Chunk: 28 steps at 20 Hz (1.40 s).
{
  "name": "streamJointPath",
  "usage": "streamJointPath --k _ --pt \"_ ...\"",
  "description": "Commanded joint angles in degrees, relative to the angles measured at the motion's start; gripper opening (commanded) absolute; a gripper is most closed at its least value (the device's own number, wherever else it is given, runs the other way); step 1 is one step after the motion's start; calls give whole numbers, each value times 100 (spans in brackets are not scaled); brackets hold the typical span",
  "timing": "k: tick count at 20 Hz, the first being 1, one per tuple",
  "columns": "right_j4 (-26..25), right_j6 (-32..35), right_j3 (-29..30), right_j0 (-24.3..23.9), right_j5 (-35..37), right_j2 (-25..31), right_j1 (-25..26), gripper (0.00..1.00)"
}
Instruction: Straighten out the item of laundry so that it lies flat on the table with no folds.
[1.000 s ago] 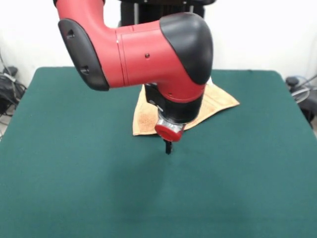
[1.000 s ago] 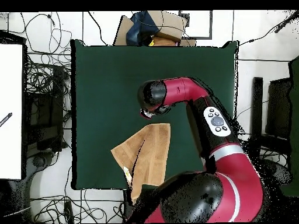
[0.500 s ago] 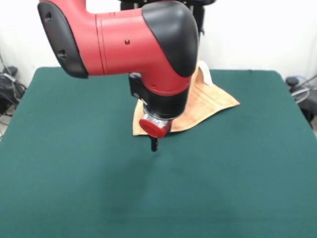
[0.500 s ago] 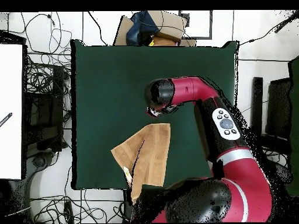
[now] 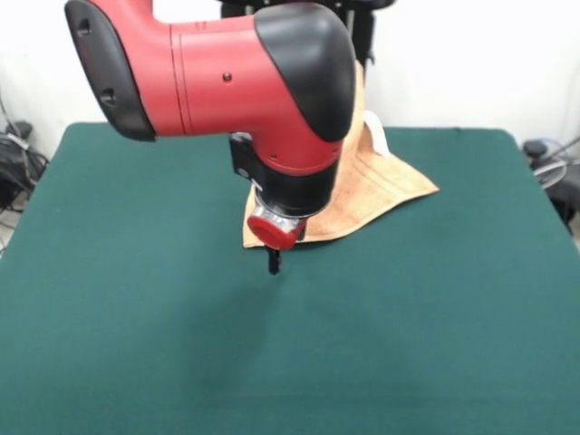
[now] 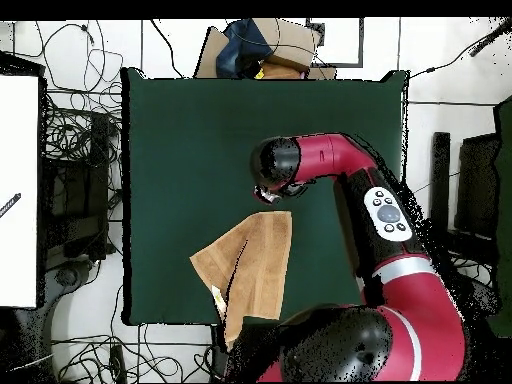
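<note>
1 folded towel (image 5: 385, 186) — hand (image 5: 274, 263) just beside its corner

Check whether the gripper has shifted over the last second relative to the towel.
Yes. In the front view the gripper has slid leftward along the towel's near edge, towards its near-left corner. The towel itself lies unchanged.

White wall (image 5: 471, 63) behind; tangled cables (image 6: 75, 150) and cardboard box (image 6: 275, 45) on pale floor (image 6: 425, 120).
</note>
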Motion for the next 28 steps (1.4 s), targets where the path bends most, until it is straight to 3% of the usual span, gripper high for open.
streamJointPath --k 1,17,28 --pt "-548 -448 194 244 475 -439 311 100" --pt "-551 -472 -81 501 836 -758 490 100" --pt "-537 -529 25 414 652 -901 478 100"
